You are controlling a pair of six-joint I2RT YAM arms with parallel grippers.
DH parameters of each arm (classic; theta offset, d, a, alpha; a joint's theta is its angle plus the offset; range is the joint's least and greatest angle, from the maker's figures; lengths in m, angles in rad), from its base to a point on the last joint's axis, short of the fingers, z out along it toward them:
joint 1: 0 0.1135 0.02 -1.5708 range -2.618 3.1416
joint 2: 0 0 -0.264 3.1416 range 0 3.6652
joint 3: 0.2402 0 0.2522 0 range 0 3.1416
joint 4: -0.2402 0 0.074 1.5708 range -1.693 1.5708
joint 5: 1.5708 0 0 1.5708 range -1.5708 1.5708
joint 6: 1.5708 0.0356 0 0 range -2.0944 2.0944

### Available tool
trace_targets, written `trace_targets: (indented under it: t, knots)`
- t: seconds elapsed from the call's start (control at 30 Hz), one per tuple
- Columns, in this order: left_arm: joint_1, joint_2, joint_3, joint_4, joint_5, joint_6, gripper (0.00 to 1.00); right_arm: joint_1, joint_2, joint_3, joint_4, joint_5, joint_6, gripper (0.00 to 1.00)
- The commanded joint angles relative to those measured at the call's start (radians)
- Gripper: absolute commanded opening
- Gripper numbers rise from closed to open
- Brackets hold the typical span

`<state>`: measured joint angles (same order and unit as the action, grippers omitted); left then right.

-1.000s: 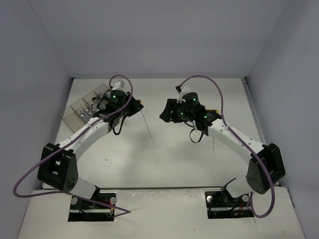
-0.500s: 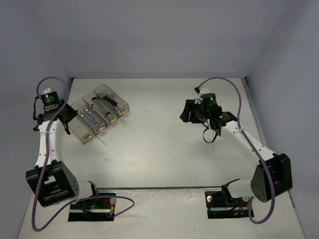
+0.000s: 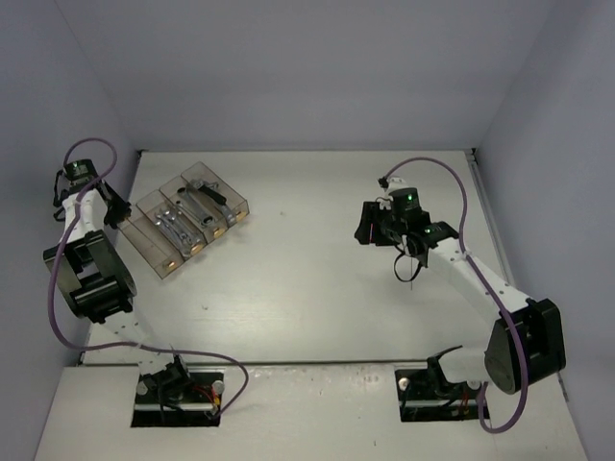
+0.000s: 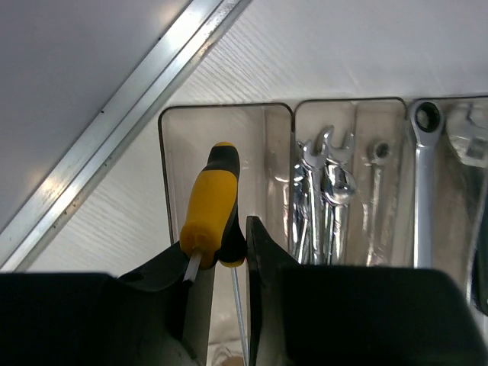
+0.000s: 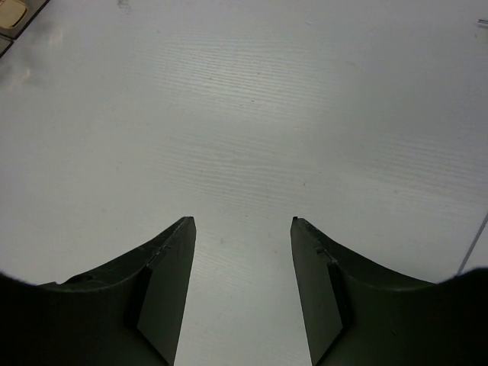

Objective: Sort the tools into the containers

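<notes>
The bins (image 3: 189,219) sit on the bench (image 3: 317,288), upper left in the top view. In the left wrist view, a screwdriver (image 4: 210,206) shows before the leftmost bin, and wrenches (image 4: 324,191) lie in the bins to its right.

1. The containers (image 4: 179,152) are clear, smoky-tinted plastic with glossy walls.
2. The wrenches (image 4: 324,191) are bright, polished metal.
3. The screwdriver (image 4: 207,202) has a smooth yellow-and-black handle, plastic-looking, with a soft sheen.
4. The table (image 5: 244,114) is white, matt and finely ribbed.
5. The rail (image 4: 130,114) along the table's edge is dull, brushed metal.
</notes>
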<state>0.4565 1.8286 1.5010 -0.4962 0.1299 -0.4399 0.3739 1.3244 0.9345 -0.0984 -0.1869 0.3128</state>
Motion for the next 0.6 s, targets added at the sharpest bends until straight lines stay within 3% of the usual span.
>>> trace_targets:
  t: [0.0, 0.23, 0.5, 0.57]
  knots:
    - [0.005, 0.06, 0.101, 0.0, 0.004, 0.045, 0.0, -0.039, -0.05, 0.0, 0.015, 0.025, -0.012, 0.5]
    - [0.005, 0.115, 0.084, 0.01, 0.011, 0.05, 0.02, -0.089, -0.047, 0.006, 0.002, 0.039, -0.012, 0.5]
    - [0.005, 0.085, 0.021, 0.063, -0.013, 0.022, 0.33, -0.117, -0.025, 0.012, -0.025, 0.113, 0.001, 0.5]
    - [0.006, 0.078, 0.006, 0.071, -0.01, 0.002, 0.35, -0.124, -0.02, 0.011, -0.033, 0.129, 0.011, 0.5]
